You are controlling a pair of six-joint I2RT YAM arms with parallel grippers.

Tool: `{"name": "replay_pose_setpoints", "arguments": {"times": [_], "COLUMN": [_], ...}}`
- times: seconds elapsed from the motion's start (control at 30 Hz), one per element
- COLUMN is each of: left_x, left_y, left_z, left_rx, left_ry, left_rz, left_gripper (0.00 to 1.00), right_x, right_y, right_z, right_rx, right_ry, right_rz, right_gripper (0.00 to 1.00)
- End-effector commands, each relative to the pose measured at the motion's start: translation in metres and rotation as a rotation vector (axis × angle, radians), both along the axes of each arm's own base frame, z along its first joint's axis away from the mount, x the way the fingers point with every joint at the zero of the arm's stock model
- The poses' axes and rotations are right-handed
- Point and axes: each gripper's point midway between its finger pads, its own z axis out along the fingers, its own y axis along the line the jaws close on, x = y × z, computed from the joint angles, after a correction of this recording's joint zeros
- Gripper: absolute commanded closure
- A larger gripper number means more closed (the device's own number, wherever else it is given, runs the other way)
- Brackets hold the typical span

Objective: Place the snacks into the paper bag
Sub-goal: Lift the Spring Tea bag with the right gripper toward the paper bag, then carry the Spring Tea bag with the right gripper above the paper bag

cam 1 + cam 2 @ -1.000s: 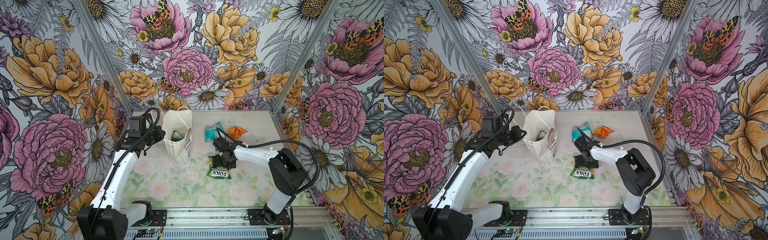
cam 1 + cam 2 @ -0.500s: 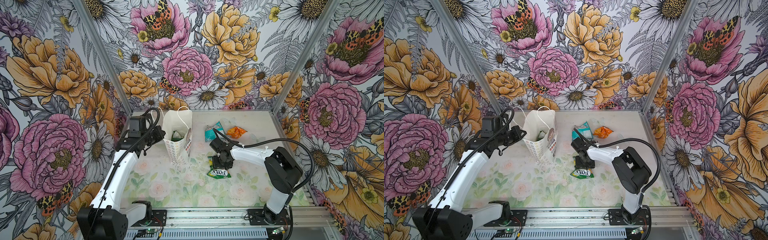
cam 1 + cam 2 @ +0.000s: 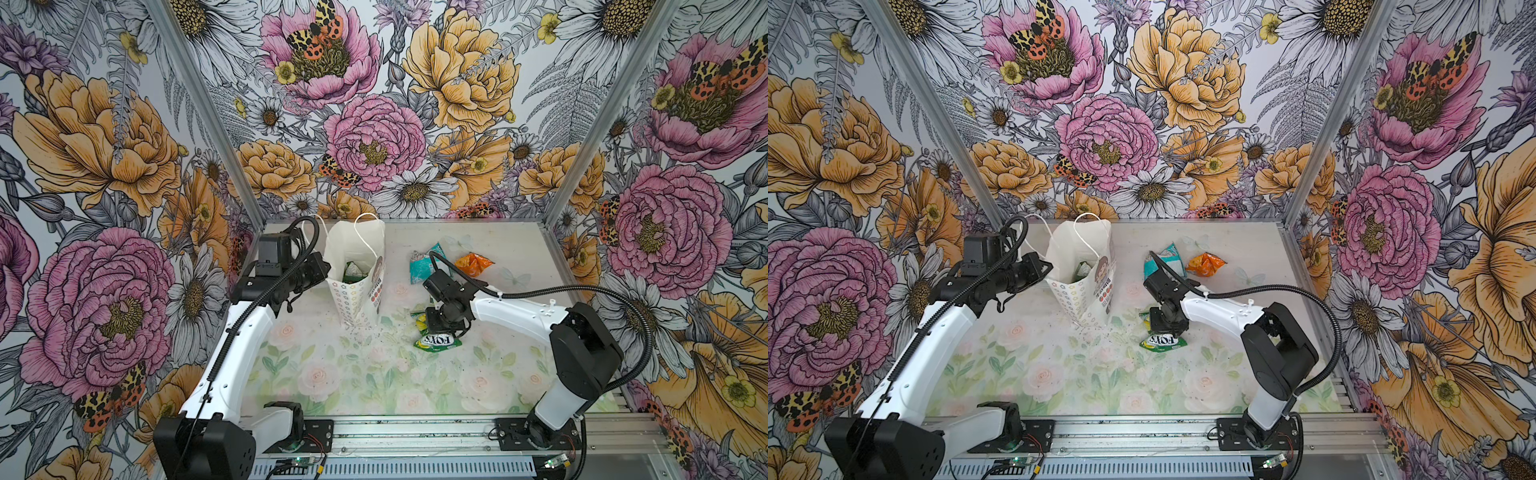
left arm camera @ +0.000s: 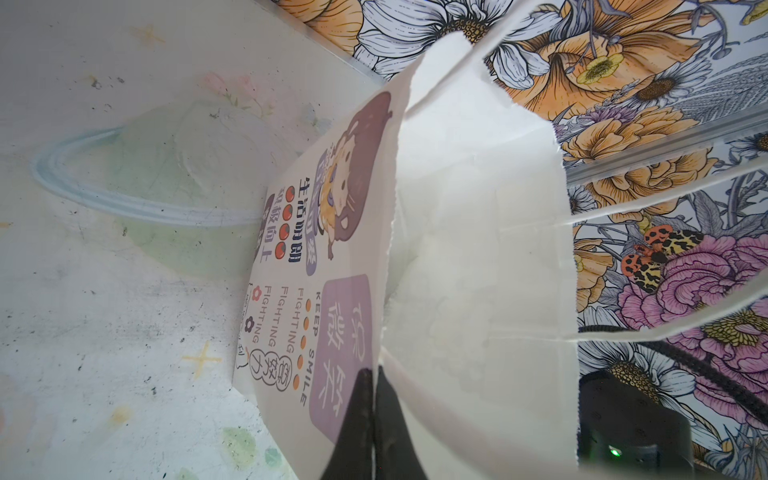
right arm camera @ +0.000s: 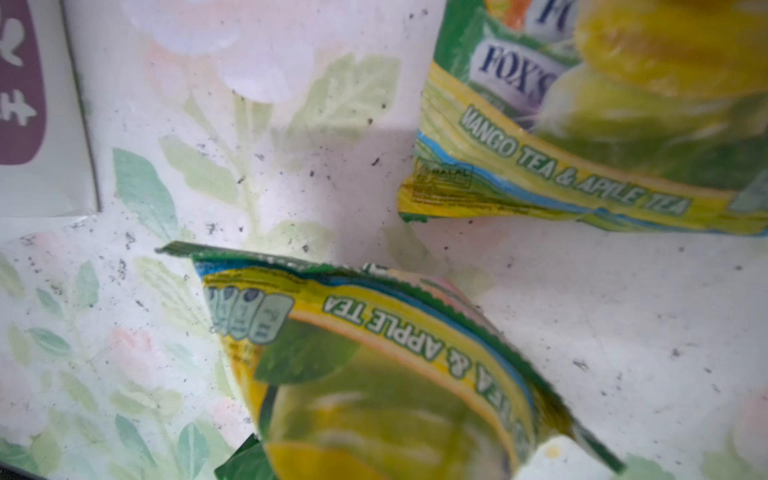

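A: With the left gripper [image 4: 373,376], pinching the top rim of the paper bag [image 4: 478,249] between black fingers [image 4: 395,436] pressed flat together; holding it upright, mouth gaping.

B: Reading anything on its front?

A: Reading "KEEP SMILE" and "FIGHTING" twice, beside a cartoon girl [image 4: 349,183] and lines of Chinese characters.

B: And with the right gripper [image 3: 435,328]?

A: Hanging low to the right of the bag, down among green-yellow packets. Cannot tell whether spread or pinching, with the jaws hidden under the wrist in both top views.

B: Making out labels there?

A: Reading "FOX'S" on the FOX'S packet [image 3: 437,341] lying right of the bag, nearer the front. Through the right wrist camera, reading "FOX'S" and "MANGO TEA & APPLE TEA" on the mango-tea packet [image 5: 582,137], and "& APPLE TEA" upside down on a bowed packet [image 5: 395,365] very close to the lens.

B: Spotting other snacks?

A: Spotting a teal-white packet [image 3: 422,268] and an orange packet [image 3: 473,264] side by side, right of the bag and farther back; also a green packet [image 3: 353,271] peeking up inside the bag.
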Motion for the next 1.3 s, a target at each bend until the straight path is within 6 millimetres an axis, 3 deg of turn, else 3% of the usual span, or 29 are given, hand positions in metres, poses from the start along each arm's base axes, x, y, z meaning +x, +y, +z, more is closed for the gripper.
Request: {"name": "replay_pose_setpoints", "arguments": {"times": [0.0, 0.13, 0.23, 0.6, 0.7, 0.77, 0.87, 1.07, 1.27], "left_x": [-0.004, -0.004, -0.004, -0.006, -0.007, -0.007, -0.008, -0.009, -0.009], "left_y": [0.005, 0.004, 0.004, 0.004, 0.003, 0.004, 0.003, 0.003, 0.002], "left_z": [-0.007, -0.006, -0.005, -0.003, -0.002, -0.002, -0.001, 0.000, -0.003], "left_rx": [0.002, -0.001, -0.003, -0.006, -0.011, -0.011, -0.013, -0.015, -0.016], "left_ry": [0.020, 0.019, 0.017, 0.010, 0.009, 0.011, 0.007, 0.004, 0.011], "left_rz": [0.014, 0.009, 0.010, 0.016, 0.016, 0.019, 0.018, 0.018, 0.018], "left_gripper": [1.00, 1.00, 1.00, 1.00, 1.00, 1.00, 1.00, 1.00, 1.00], "right_x": [0.011, 0.020, 0.034, 0.096, 0.110, 0.121, 0.139, 0.167, 0.178], "right_y": [0.017, 0.024, 0.027, 0.074, 0.090, 0.101, 0.120, 0.153, 0.176], "right_z": [0.047, 0.084, 0.129, 0.368, 0.417, 0.437, 0.445, 0.437, 0.438], "right_rx": [0.131, 0.202, 0.238, 0.470, 0.537, 0.580, 0.645, 0.689, 0.722], "right_ry": [-0.078, -0.138, -0.228, -0.766, -0.896, -0.956, -0.999, -1.066, -1.149], "right_rz": [0.042, 0.079, 0.114, 0.262, 0.251, 0.228, 0.196, 0.182, 0.202], "right_gripper": [1.00, 1.00, 1.00, 1.00, 1.00, 1.00, 1.00, 1.00, 1.00]}}
